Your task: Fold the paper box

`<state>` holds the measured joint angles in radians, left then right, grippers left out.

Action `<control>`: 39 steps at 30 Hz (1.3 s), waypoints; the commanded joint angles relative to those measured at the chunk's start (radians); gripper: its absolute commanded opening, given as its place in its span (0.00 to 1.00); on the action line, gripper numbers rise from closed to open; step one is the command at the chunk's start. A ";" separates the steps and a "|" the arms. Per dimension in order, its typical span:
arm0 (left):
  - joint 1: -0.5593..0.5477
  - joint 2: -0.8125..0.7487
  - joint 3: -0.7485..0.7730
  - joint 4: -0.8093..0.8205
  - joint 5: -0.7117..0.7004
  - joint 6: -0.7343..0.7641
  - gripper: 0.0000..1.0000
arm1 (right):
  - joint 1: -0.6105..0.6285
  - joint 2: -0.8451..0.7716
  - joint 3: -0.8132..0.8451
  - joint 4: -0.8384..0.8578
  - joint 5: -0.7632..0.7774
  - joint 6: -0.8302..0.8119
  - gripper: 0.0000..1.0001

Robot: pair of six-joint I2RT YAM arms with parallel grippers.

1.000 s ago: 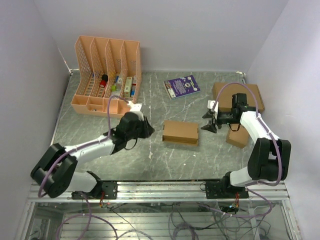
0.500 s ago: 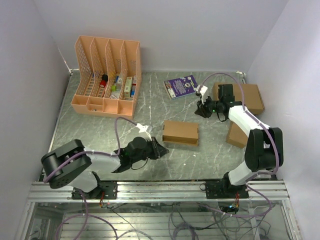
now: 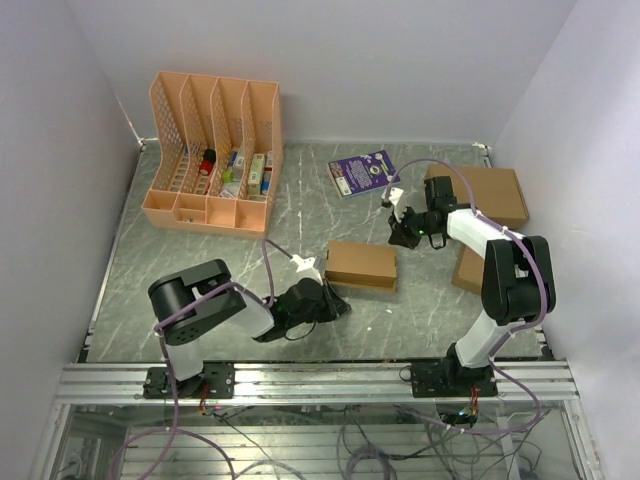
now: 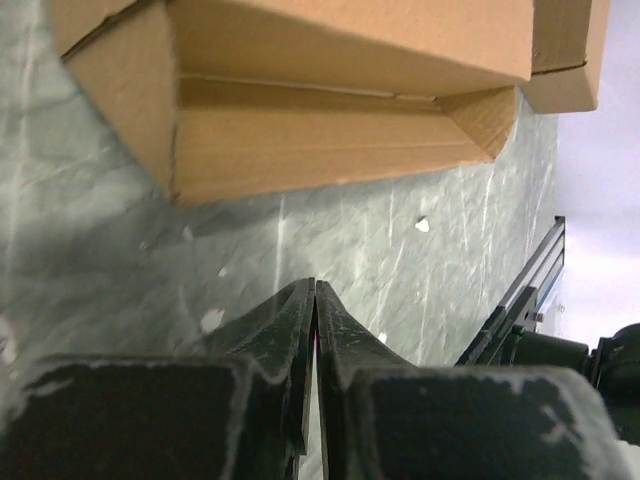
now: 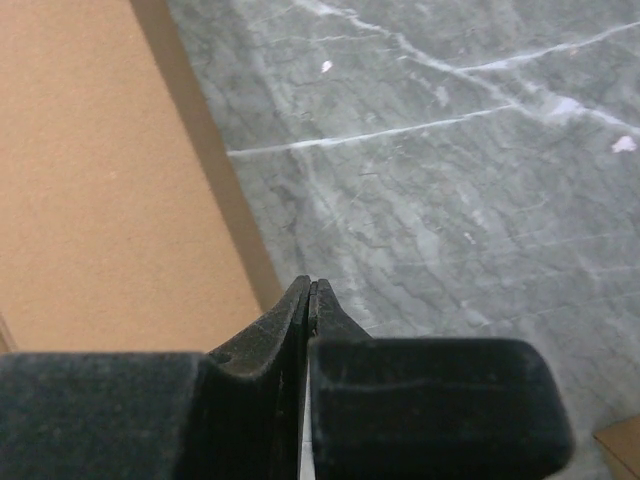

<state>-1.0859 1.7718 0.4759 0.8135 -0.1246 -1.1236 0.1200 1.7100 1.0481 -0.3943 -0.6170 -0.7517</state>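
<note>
Brown paper box point(image 3: 361, 264) sits mid-table, but its near side is still open. I think the folding is nearly over; maybe one last gentle push on its near side is left.

The left gripper point(image 3: 343, 306) waits just beside its near-left corner and the right gripper point(image 3: 396, 236) is near its far-right corner. Both have their fingers pressed together, holding nothing.

A second ago the left arm was up by the pink rack point(image 3: 165, 130) and the right fingers were spread — the box hasn't moved.

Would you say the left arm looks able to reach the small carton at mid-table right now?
Probably yes: the left gripper lies close beside the paper box, only bare table between, though its jaws are shut.
</note>
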 commanded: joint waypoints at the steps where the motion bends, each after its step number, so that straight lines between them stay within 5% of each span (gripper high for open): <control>1: 0.007 0.028 0.057 0.038 -0.051 0.019 0.13 | 0.006 -0.017 -0.017 -0.089 -0.058 -0.057 0.00; 25: 0.288 -0.096 0.062 -0.121 0.064 0.257 0.16 | 0.075 -0.160 -0.159 -0.191 -0.140 -0.064 0.02; 34: 0.299 -0.336 -0.087 -0.197 0.113 0.315 0.20 | 0.015 -0.255 -0.155 -0.181 -0.157 -0.112 0.22; 39: 0.248 -0.479 -0.135 -0.286 0.122 0.299 0.23 | 0.017 -0.341 -0.161 -0.311 -0.289 -0.459 0.46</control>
<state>-0.7982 1.3823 0.3634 0.6064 -0.0292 -0.8444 0.1368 1.4334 0.8898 -0.5980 -0.7822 -0.9157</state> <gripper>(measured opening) 0.218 0.359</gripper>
